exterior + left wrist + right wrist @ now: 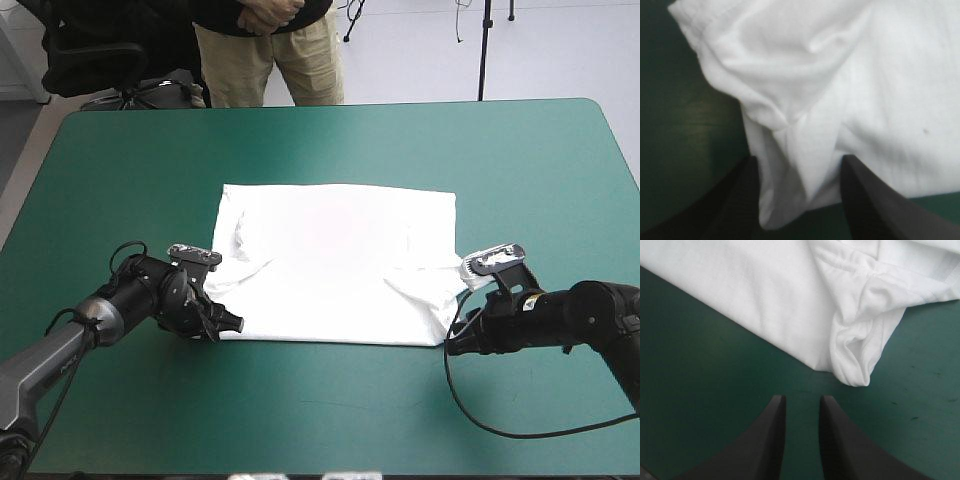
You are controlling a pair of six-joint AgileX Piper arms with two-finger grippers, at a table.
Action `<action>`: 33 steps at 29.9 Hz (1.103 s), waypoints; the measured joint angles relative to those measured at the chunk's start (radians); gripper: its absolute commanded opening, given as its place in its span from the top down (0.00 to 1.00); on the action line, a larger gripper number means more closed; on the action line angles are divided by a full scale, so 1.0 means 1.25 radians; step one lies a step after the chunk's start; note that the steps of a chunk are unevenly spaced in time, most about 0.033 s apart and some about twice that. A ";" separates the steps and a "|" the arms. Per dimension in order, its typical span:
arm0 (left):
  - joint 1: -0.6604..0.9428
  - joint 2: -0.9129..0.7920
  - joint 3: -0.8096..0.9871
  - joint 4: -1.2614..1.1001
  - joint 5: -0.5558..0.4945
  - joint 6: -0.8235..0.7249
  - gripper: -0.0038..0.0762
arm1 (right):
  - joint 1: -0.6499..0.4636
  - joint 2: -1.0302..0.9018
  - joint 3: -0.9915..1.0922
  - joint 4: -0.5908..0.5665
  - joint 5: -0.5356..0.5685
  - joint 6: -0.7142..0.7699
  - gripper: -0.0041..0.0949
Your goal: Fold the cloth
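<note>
The T-shirt (335, 265) is lying spread flat as a white rectangle at the middle of the table (330, 140), on its teal-green cover, with the sleeves folded in over the body. The left arm (60, 345) is reaching in from the left, and the left gripper (232, 323) is resting at the shirt's near left corner. Its black fingers (735, 200) are standing well apart, with a wrinkled fold of the cloth's edge lying between them but not pinched. The right arm (600, 315) is coming in from the right, and the right gripper (801, 402) is sitting over bare cover just short of the near right corner. Its fingers are standing slightly parted and holding nothing, with a puckered sleeve end (860, 355) lying just ahead of the tips.
</note>
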State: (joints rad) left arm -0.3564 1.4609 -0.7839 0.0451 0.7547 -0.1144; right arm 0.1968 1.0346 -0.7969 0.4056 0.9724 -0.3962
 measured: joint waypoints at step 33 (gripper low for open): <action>-0.005 0.015 -0.014 -0.031 0.020 0.004 0.97 | -0.004 0.337 -0.004 -0.026 -0.106 -0.025 0.96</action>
State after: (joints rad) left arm -0.3630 1.4791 -0.8016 0.0064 0.7796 -0.1097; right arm 0.1923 1.4561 -0.8018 0.3725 0.8396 -0.4271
